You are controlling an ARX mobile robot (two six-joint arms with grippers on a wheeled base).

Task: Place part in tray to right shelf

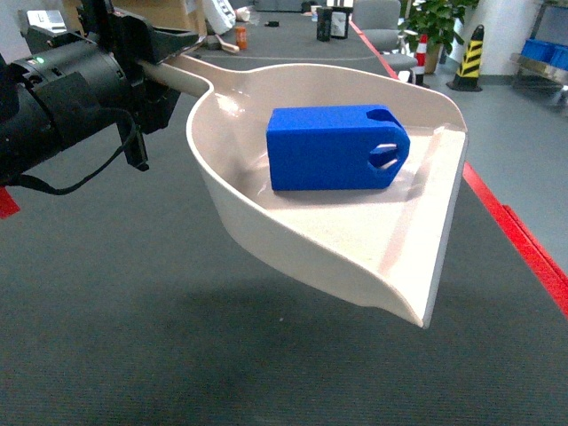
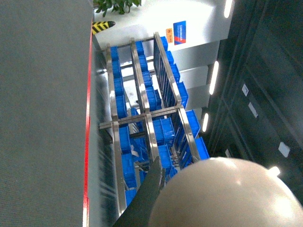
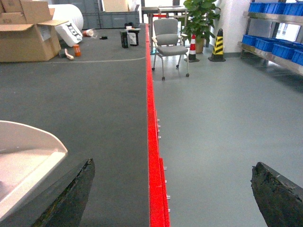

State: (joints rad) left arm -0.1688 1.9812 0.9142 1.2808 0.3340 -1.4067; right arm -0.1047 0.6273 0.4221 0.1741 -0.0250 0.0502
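Left gripper [image 1: 146, 67], clamped on the cream plastic dustpan-shaped tray's [image 1: 266, 226] round handle, carries the solid bright-blue jerrycan-shaped part [image 1: 333, 148] lying lengthwise inside that tray (right gripper [image 3: 173, 189] gapes wide, holding nothing, just beside the tray's lip).

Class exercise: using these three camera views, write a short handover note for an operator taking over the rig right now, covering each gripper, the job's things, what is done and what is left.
Left gripper: shut on the tray's handle, holding the tray up over the dark table top.
Right gripper: jaws wide open, empty, beside the tray's front corner.
Part: lying on its side inside the tray.
Done: part loaded in the tray, tray lifted.
Left: carry the tray to the right shelf and set it down. A steel rack with blue crates shows in the left wrist view, not yet reached.
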